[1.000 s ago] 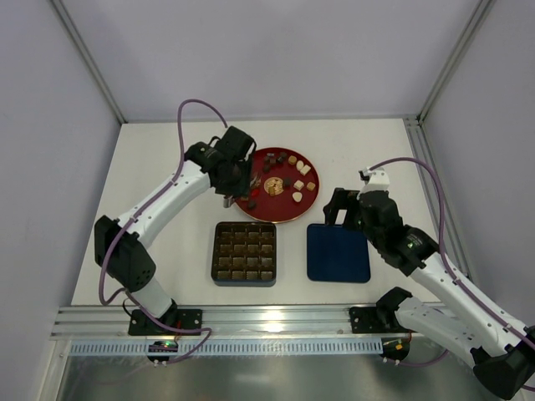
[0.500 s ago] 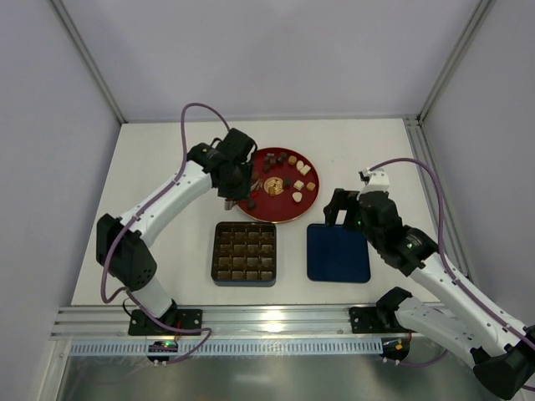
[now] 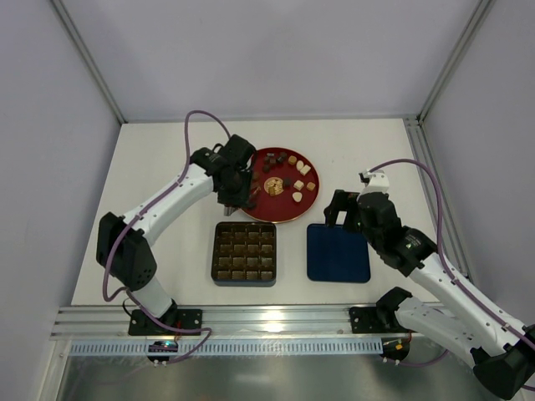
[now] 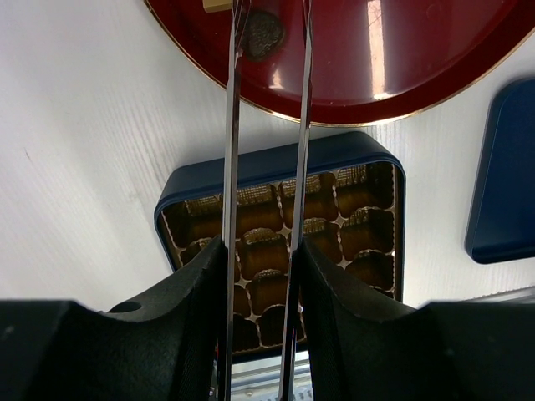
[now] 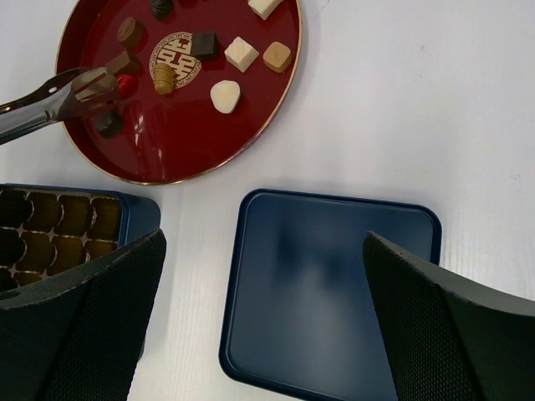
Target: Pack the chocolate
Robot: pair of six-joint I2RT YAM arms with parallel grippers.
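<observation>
Here the left jaws are pressed onto the two thin blades of metal tongs (image 4: pixel 232 167). The blade tips reach ahead of the jaws over the red plate (image 4: pixel 401 67), with a dark round chocolate (image 4: pixel 263 33) between them beside the left blade; I cannot tell whether they touch it. The open blue box (image 4: pixel 351 149) sits straight below these jaws. The right jaws are spread wide and hold nothing, above the dark blue lid (image 5: pixel 334 284) on the white worktop (image 5: pixel 401 109), and the other chocolates (image 5: pixel 226 96), brown, cream and one red, lie loose on the plate ahead and left of them.
</observation>
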